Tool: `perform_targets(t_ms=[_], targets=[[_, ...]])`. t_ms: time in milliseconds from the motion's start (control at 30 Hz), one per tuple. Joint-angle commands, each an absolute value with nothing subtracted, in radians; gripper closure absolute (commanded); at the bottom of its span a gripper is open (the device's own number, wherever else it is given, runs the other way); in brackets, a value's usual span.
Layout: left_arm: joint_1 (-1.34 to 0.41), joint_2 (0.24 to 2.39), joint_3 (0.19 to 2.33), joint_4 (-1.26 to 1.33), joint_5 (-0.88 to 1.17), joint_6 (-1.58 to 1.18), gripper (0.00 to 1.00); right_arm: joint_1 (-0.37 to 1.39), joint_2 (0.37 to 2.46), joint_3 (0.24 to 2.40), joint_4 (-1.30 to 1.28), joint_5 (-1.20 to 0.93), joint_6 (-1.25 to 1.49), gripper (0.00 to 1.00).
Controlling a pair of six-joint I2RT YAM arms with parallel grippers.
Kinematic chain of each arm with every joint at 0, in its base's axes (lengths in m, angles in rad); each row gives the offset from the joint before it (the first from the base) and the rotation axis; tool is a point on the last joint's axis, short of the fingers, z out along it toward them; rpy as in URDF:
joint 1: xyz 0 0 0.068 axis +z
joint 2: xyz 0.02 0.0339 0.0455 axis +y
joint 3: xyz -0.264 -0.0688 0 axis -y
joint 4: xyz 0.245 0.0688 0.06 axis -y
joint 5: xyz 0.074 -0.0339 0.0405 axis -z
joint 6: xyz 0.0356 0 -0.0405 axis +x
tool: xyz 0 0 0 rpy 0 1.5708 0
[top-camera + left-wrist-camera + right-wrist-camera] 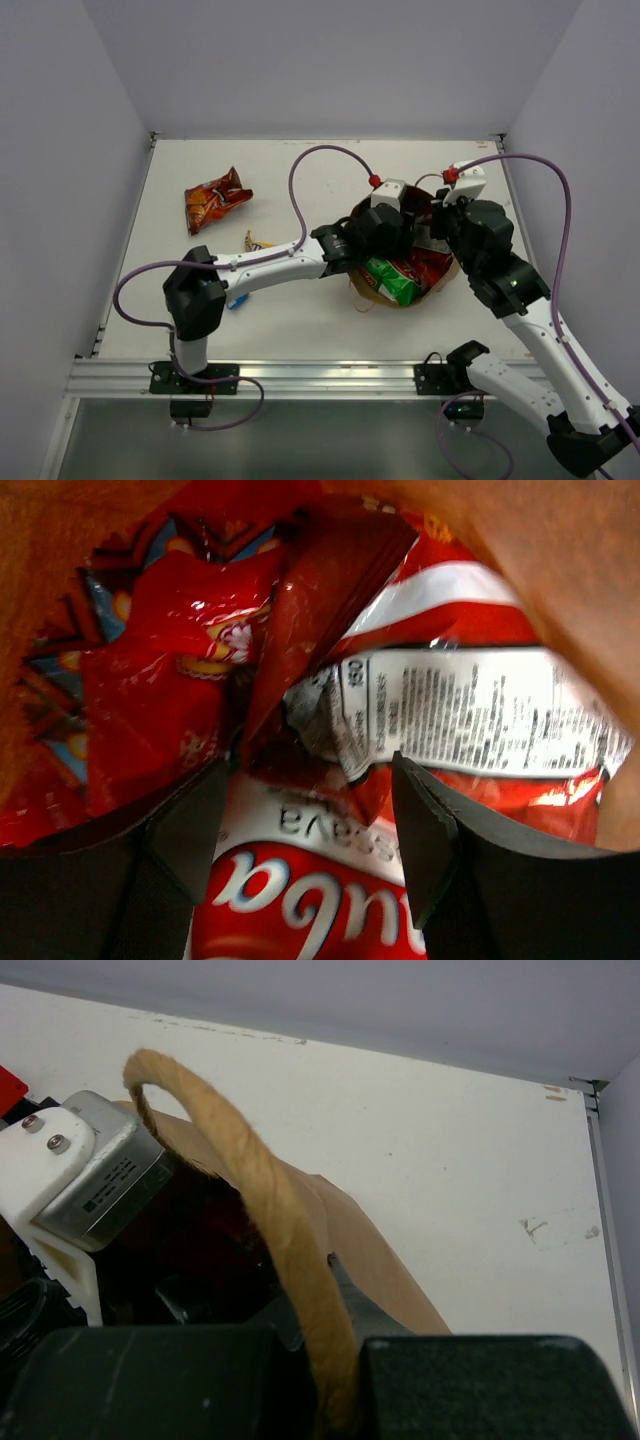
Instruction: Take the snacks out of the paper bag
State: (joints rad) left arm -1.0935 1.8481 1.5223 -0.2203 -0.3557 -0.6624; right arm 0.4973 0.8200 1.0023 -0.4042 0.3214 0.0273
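Observation:
The brown paper bag (438, 278) sits at the right of the table with its mouth up. A green-white chip bag (392, 281) and red packets show inside it. My left gripper (385, 236) is down in the mouth of the bag. In the left wrist view it (308, 820) stands open over crumpled red snacks (170, 680), with a red packet with white lettering (300, 900) below the gap between its fingers. My right gripper (345, 1360) is shut on the bag's twisted paper handle (262, 1195) at the rim.
Three snacks lie on the table left of the bag: an orange-red chip bag (215, 197), a yellow candy pack (255, 241) and a blue bar (237, 300) by the left arm. White walls close in the table on three sides.

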Motion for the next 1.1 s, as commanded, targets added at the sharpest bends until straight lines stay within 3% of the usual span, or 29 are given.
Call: perform_targets(t_ms=[0, 133, 167, 233, 267, 333, 600, 833, 1067], targets=[[-1.086, 1.891, 1.594, -0.159, -0.380, -0.690, 0.30, 0.497, 0.802, 1.019, -0.368, 0.305, 0.054, 1.00], [-1.086, 1.934, 1.623, -0.164, -0.361, -0.692, 0.47, 0.497, 0.799, 1.014, -0.365, 0.302, 0.060, 1.00], [-1.086, 1.931, 1.615, -0.164, -0.351, -0.695, 0.63, 0.497, 0.798, 1.011, -0.365, 0.304, 0.058, 1.00], [-1.088, 1.904, 1.602, -0.163, -0.348, -0.698, 0.76, 0.495, 0.795, 1.008, -0.364, 0.313, 0.054, 1.00], [-1.088, 1.890, 1.591, -0.152, -0.351, -0.698, 0.90, 0.495, 0.793, 1.000, -0.359, 0.317, 0.052, 1.00], [-1.088, 1.841, 1.566, -0.153, -0.359, -0.693, 1.00, 0.497, 0.792, 0.993, -0.356, 0.322, 0.052, 1.00], [-1.088, 1.582, 1.560, -0.225, -0.344, -0.614, 1.00, 0.497, 0.795, 0.974, -0.354, 0.377, 0.046, 1.00], [-1.086, 1.353, 1.644, -0.458, -0.342, -0.545, 1.00, 0.495, 0.796, 0.965, -0.368, 0.425, 0.044, 1.00], [-1.007, 1.220, 1.773, -0.744, -0.495, -0.479, 1.00, 0.497, 0.792, 0.965, -0.373, 0.437, 0.035, 1.00]])
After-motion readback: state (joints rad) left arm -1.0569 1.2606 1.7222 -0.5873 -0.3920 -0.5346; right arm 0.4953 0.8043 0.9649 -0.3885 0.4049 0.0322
